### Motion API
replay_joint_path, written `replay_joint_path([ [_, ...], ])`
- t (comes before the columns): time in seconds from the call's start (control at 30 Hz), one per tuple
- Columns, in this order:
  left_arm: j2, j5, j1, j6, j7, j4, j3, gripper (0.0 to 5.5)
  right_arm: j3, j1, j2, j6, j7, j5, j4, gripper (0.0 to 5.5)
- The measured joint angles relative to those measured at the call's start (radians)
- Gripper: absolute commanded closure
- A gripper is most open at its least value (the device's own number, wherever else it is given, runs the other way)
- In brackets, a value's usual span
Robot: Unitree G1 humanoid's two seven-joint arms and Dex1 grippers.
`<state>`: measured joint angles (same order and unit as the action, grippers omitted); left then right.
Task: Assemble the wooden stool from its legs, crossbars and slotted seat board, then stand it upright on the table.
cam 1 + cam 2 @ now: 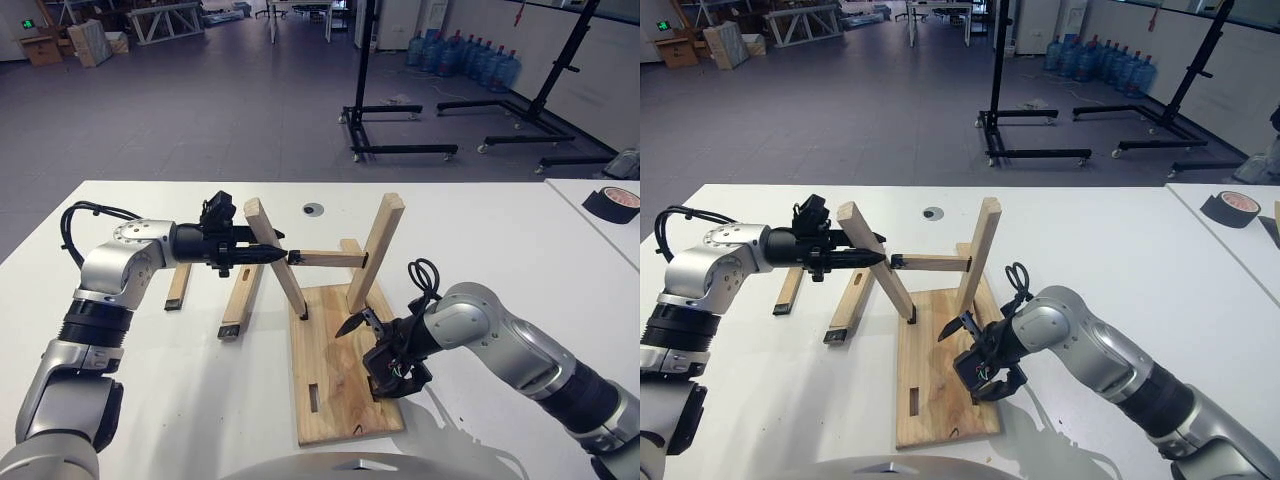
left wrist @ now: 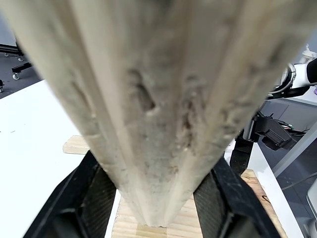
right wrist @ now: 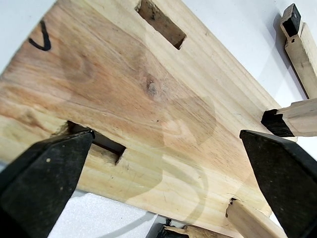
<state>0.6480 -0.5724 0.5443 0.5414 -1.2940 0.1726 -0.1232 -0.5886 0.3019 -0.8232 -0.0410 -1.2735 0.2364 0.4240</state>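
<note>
Wooden leg between left fingers, right fingers wide over seat board

The seat board lay flat on the counter, near the front edge. Two legs stood in its far slots: the left leg tilted leftward, the right leg tilted rightward, with a crossbar between them. The left gripper had its fingers on either side of the left leg, at the crossbar's height. The right gripper hung over the board's right half, in front of the right leg. Left of the board lay two loose pieces, side by side.
</note>
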Motion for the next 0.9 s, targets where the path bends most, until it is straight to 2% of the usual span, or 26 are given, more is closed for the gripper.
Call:
replay_joint_path([
  [0.9, -0.052, -0.006, 0.043, -0.086, 0.001, 0.120, -0.028, 3.48, -0.001, 0.015, 0.005, 0.001, -0.011, 0.000, -0.005, 0.10],
])
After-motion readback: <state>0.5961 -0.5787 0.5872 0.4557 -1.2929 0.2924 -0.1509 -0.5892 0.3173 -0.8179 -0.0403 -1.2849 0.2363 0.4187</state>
